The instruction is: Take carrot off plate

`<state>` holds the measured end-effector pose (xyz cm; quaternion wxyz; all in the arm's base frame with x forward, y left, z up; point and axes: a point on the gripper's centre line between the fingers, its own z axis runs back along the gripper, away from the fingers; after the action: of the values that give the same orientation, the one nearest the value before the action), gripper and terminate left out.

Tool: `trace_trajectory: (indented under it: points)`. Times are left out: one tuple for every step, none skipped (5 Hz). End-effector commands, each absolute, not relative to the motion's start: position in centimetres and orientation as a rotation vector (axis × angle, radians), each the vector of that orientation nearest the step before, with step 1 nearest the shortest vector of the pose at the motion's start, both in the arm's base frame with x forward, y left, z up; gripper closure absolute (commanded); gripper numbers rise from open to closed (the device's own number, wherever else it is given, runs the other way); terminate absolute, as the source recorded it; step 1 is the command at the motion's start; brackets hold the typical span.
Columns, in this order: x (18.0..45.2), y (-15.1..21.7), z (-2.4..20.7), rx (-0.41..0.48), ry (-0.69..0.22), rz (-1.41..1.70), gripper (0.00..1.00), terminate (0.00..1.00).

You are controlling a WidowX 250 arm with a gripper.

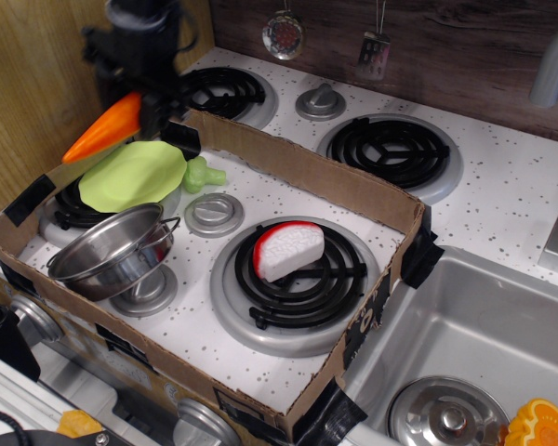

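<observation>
The orange carrot (104, 127) hangs in the air at the far left, tilted with its tip down-left, well above the lime-green plate (133, 173). My gripper (149, 104) is shut on the carrot's thick stem end; the green stem is hidden behind the fingers. The plate lies bare on the front-left burner inside the cardboard wall (298, 163).
A steel pot (112, 249) sits just in front of the plate. A small light-green lumpy toy (201, 174) lies to the plate's right. A red-and-white toy (288, 248) rests on the front-right burner. The sink (474, 325) is at the right, with an orange ridged toy (539, 423).
</observation>
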<state>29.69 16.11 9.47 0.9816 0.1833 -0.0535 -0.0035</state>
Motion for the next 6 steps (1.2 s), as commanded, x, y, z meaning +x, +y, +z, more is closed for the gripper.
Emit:
trace_trajectory:
  points:
    - [31.1,12.3,11.4,0.243,-0.106,-0.271,1.00,0.00]
    - [31.1,11.1,9.8,0.158,-0.050,-0.426,1.00,0.00]
    - [31.0,9.6,8.9,0.145,-0.045,-0.593,1.00,0.00]
    - [31.0,8.2,8.6,0.134,-0.072,-0.693,1.00,0.00]
    - [31.0,8.0,8.3,0.068,-0.052,-0.758,1.00,0.00]
    - [31.5,7.2,7.7,0.055,-0.075,-0.772,1.00,0.00]
